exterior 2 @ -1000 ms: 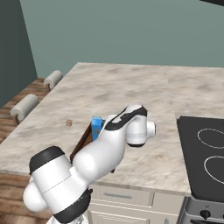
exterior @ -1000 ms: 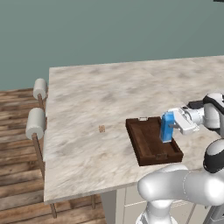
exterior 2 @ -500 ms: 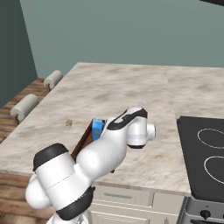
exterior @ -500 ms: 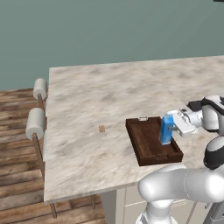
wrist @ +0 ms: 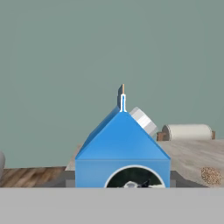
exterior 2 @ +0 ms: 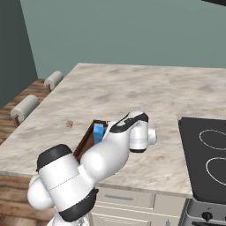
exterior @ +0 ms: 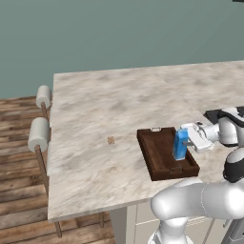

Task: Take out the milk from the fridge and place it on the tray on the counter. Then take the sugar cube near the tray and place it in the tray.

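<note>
milk point(exterior: 180, 143) held upright just above the tray point(exterior: 159, 155), toward its right side, on the counter point(exterior: 105, 109); gripper point(exterior: 190, 141) level with the carton from the right, fingers either side of it, gripping it; sugar cube point(exterior: 110, 140) on bare stone left of the tray, well apart; two stools point(exterior: 39, 133) along the counter's left edge

In the right base view the white arm covers most of the tray point(exterior 2: 86, 142) and the lower part of the milk point(exterior 2: 98, 133). The hand view cuts the milk's base off at the bottom. The jaws clasp the carton.
</note>
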